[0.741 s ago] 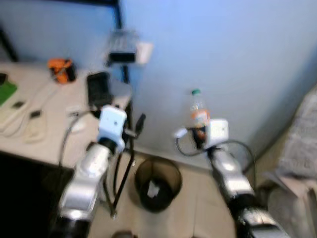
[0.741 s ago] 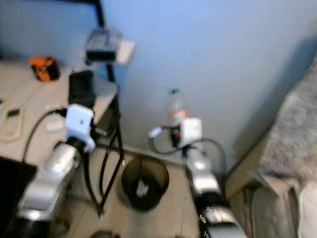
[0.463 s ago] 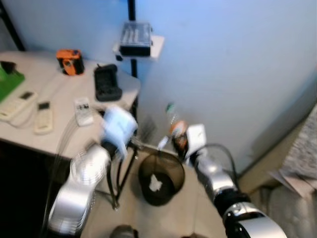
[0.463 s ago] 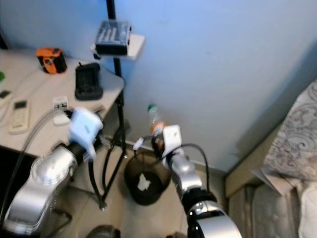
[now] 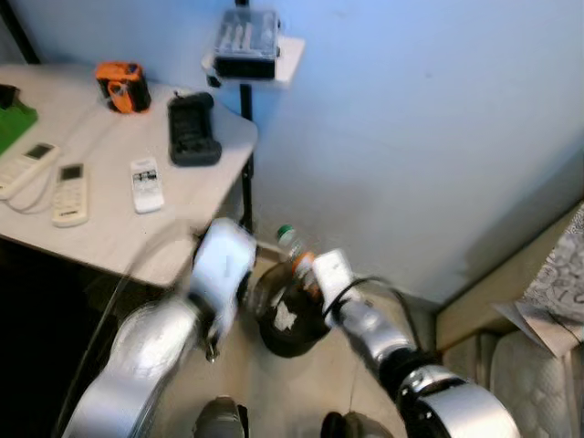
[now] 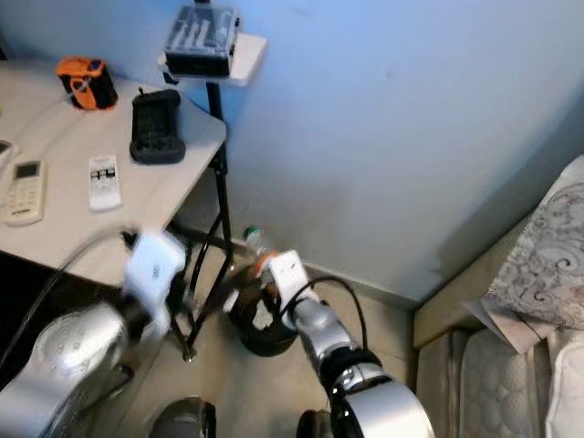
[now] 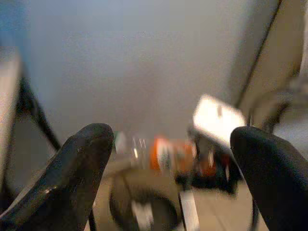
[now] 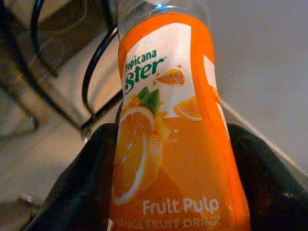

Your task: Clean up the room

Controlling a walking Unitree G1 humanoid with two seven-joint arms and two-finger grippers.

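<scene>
The right end effector (image 8: 168, 192) is clenched on an orange fruit drink bottle (image 8: 168, 130), its two black fingers (image 8: 91, 168) pressed against either side of the orange label. In the left eye view the bottle (image 5: 294, 253) sits at the centre of the frame, tilted with its green cap toward the upper left, directly above the rim of a black mesh wastebasket (image 5: 285, 315) that stands on the floor at lower centre. A scrap of white paper (image 5: 284, 316) lies inside the basket.

The left end effector (image 7: 168, 159) has its fingers spread wide apart and grasps nothing; in its wrist view the bottle (image 7: 168, 154) and the right wrist's white housing appear blurred between the two fingertips (image 7: 77, 168), with the basket (image 7: 144, 211) below. In the left eye view the left arm (image 5: 173, 328) is motion-blurred in the lower left of the frame, just beside the basket.

A pale counter (image 5: 100, 228) fills the upper left. On it lie three white remote controls (image 5: 144, 184), a black charger-like device (image 5: 192, 130) and an orange and black gadget (image 5: 124, 84). A black pole behind the counter carries a small white shelf (image 5: 278, 64) at top centre, with a clear case (image 5: 245, 32) on it. A blue wall spans the upper right, and a patterned bed edge (image 5: 547, 301) occupies the right margin.
</scene>
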